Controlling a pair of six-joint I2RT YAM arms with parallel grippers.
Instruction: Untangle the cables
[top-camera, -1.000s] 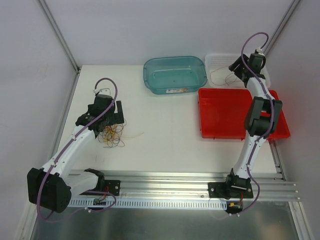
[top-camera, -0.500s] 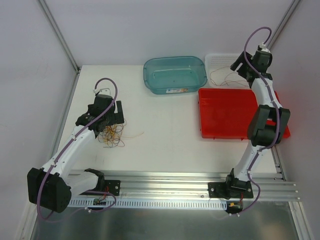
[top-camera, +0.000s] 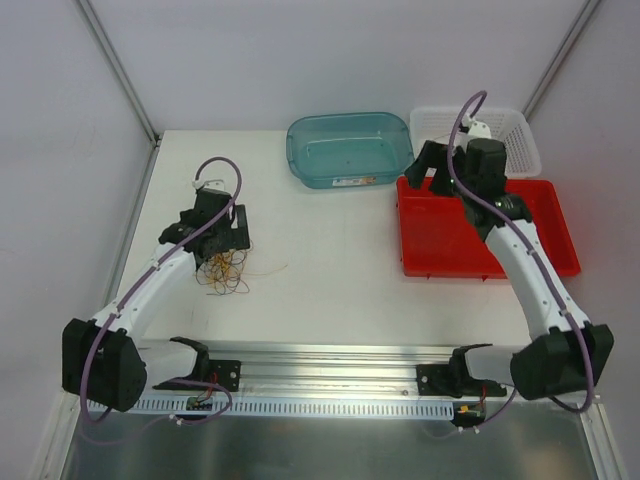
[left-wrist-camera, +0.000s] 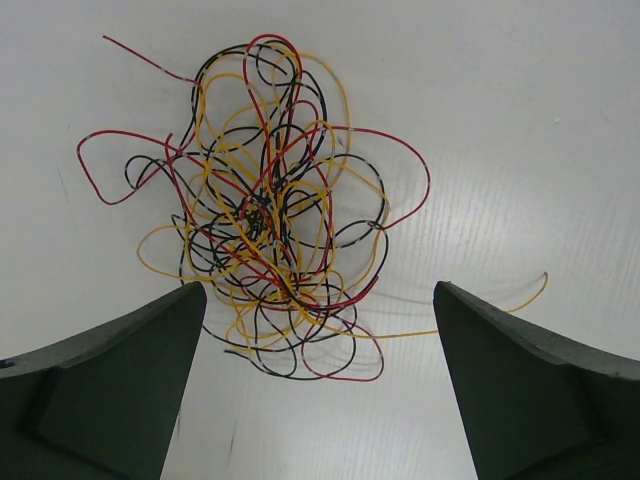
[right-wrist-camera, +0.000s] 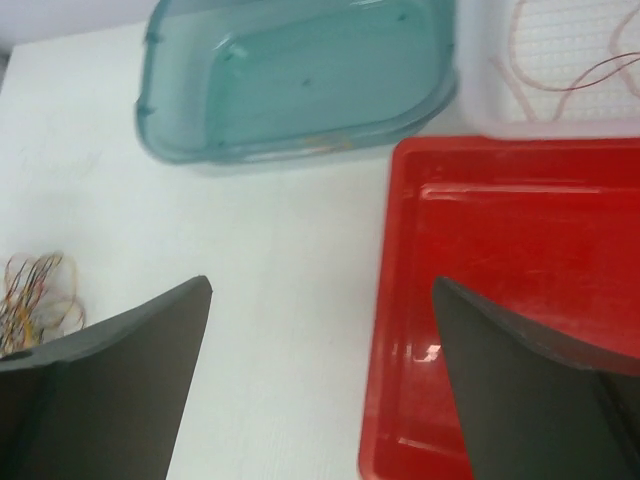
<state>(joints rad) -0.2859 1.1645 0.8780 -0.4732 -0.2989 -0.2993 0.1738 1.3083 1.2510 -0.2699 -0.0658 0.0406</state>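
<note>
The cables (left-wrist-camera: 265, 210) lie in one knotted heap of red, yellow and black wire on the white table, small in the top view (top-camera: 225, 270) and at the left edge of the right wrist view (right-wrist-camera: 35, 295). My left gripper (left-wrist-camera: 318, 290) hangs open just above the heap's near edge (top-camera: 226, 248), holding nothing. A yellow end (left-wrist-camera: 520, 300) trails off to the right. My right gripper (right-wrist-camera: 321, 282) (top-camera: 428, 165) is open and empty, high over the left rim of the red tray. Two thin reddish wires (right-wrist-camera: 590, 75) lie in the white basket (right-wrist-camera: 480, 100).
A teal tub (top-camera: 350, 150) stands at the back centre, also in the right wrist view (right-wrist-camera: 300, 80). The red tray (top-camera: 440, 250) (right-wrist-camera: 500, 250) sits right of it, the white basket (top-camera: 520, 140) behind the tray. An aluminium rail (top-camera: 350, 365) runs along the near edge.
My right arm has swung from over the white basket to the left, over the red tray's back-left corner, and its jaws have spread wider. The left arm has barely moved.
</note>
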